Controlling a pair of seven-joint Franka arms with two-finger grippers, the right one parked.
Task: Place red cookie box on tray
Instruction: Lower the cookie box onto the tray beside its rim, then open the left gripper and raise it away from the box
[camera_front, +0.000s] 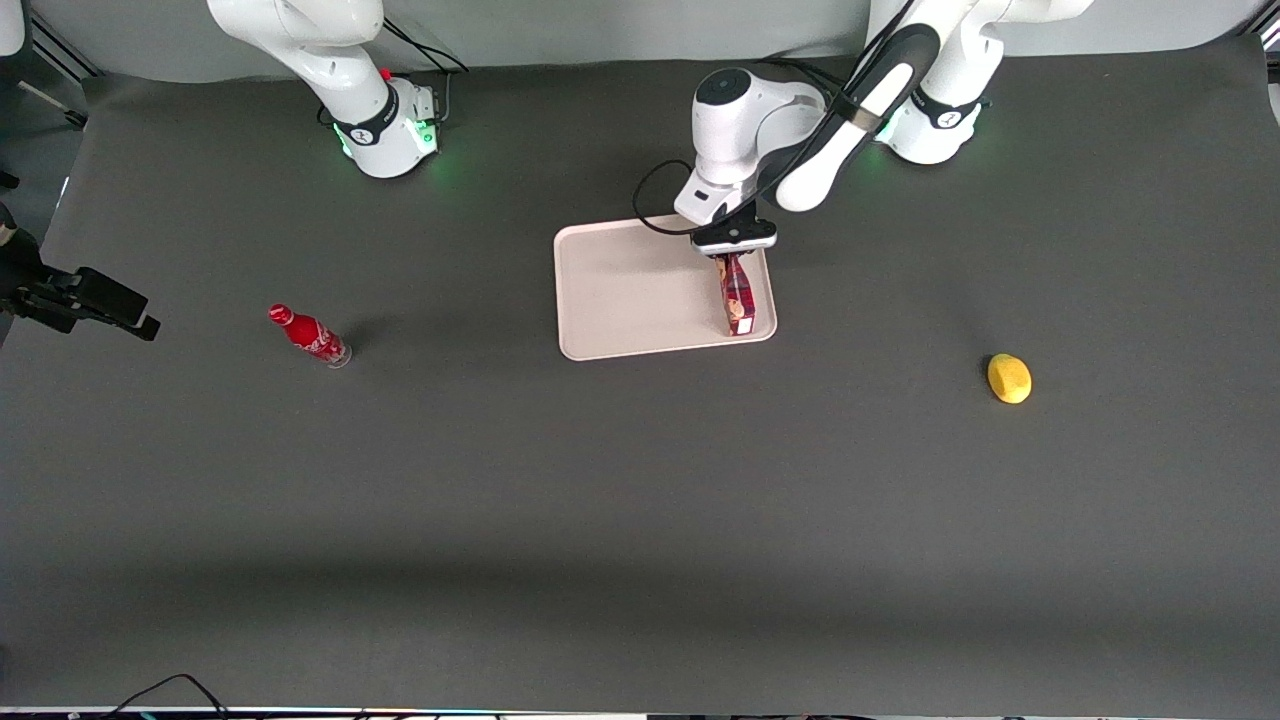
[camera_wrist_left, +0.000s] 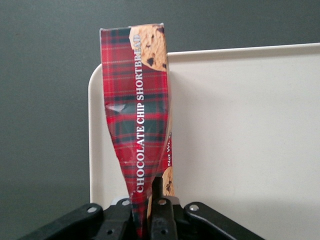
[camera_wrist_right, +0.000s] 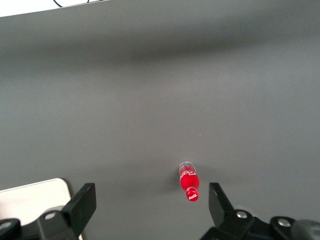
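Front view, scanning from the parked arm's end: a small red bottle lies on the bench, well away from me. Next comes the tray, and my gripper hangs over its edge nearest the working arm's end. My fingers are pinched tight on the red cookie box, crushing its cardboard end, so it hangs below me, lower end at the tray floor, I judge. A yellow fruit sits farther along.
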